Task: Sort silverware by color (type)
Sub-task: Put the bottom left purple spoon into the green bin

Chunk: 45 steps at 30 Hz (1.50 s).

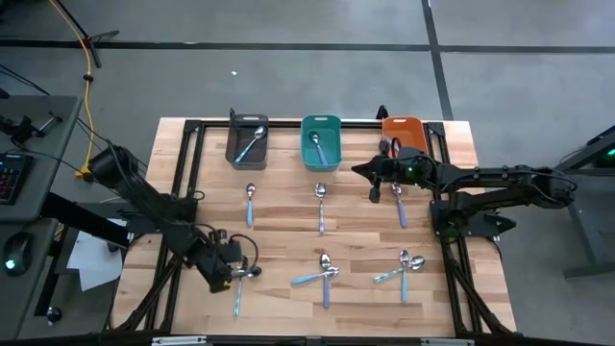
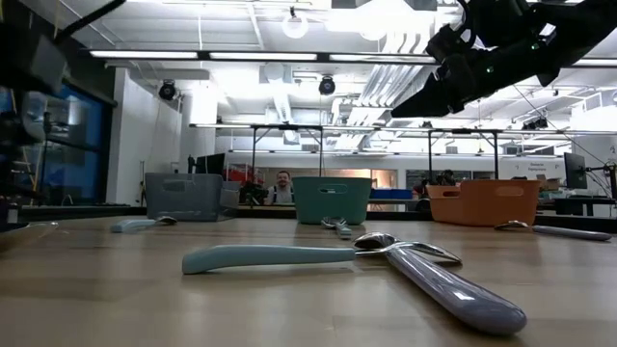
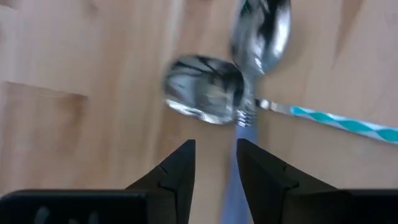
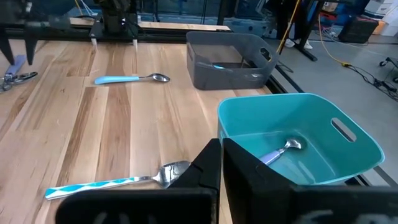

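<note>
Three bins (image 1: 321,142) stand in a row along the far edge of the counter (image 1: 288,240), the left and middle ones each holding a spoon. In front of them three spoons (image 1: 321,207) lie side by side. Nearer me lie three crossed pairs. My left pincer (image 1: 231,270) hangs over the spoons (image 3: 208,93) at the near left; my right pincer (image 1: 363,171) is before the right bin.

I can read no text, label or number anywhere. The far signs I see stay illegible.
</note>
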### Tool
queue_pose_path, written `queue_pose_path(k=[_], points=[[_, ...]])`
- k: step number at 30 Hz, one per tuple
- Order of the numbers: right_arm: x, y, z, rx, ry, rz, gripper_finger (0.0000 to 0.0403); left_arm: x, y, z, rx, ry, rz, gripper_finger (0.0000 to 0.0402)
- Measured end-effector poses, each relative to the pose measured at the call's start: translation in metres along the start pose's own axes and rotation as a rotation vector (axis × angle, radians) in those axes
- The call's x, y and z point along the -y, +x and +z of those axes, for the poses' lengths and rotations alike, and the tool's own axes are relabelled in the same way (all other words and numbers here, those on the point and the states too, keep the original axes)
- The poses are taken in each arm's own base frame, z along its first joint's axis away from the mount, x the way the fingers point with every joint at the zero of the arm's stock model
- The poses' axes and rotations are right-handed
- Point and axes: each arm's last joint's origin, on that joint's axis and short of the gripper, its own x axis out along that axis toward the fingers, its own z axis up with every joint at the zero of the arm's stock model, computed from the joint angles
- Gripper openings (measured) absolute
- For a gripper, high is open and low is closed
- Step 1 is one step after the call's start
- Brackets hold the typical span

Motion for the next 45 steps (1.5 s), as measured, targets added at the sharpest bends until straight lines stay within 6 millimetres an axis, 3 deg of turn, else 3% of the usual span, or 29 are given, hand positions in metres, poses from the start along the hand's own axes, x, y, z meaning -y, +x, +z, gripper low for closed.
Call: queue_pose_path(k=[5, 13, 23, 29, 33, 35, 45], points=[[0.0, 0.0, 0.0, -0.001, 0.001, 0.0, 0.0, 0.011, 0.015, -0.003, -0.032, 0.018, -0.042, 0.0112], [0.0, 0.0, -0.001, -0.01, 0.017, 0.001, 0.0, 0.013, 0.018, -0.004, -0.029, 0.006, -0.036, 0.0109], [0.0, 0.0, -0.001, -0.015, 0.018, 0.002, 0.0, 0.012, 0.019, -0.005, -0.05, 0.043, -0.032, 0.0038], [0.0, 0.0, -0.001, -0.015, 0.017, 0.002, 0.0, 0.016, 0.015, -0.002, -0.097, 0.109, -0.057, 0.0035], [0.0, 0.0, -0.001, -0.015, 0.016, 0.002, 0.0, 0.018, 0.007, 0.01, -0.114, 0.155, -0.059, 0.0034], [0.0, 0.0, -0.001, -0.015, 0.016, 0.002, 0.0, 0.016, 0.002, 0.019, -0.085, 0.167, -0.071, 0.0015], [0.0, 0.0, -0.001, -0.015, -0.003, 0.002, 0.0, -0.032, -0.027, 0.064, -0.022, 0.183, -0.21, 0.0003]])
